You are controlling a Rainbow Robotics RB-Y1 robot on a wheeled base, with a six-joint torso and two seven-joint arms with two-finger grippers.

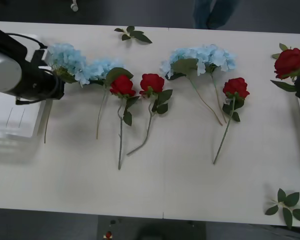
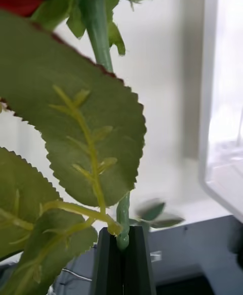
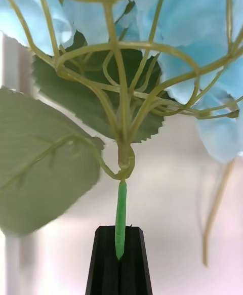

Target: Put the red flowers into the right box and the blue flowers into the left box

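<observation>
Left hand pinches a pale-blue flower's thin green stem.

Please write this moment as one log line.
left hand: shut on blue flower | right hand: shut on rose | table: three roses

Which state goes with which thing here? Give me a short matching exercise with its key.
Things:
1. left gripper
2. right gripper
3. left box
4. leaf sprig

States:
A. lies loose near the table's front right corner
B. shut on a red flower's stem
C. white tray at the table's left edge
D. shut on a blue flower's stem

Pairs: 1-D, 2-B, 3-C, 4-A
</observation>
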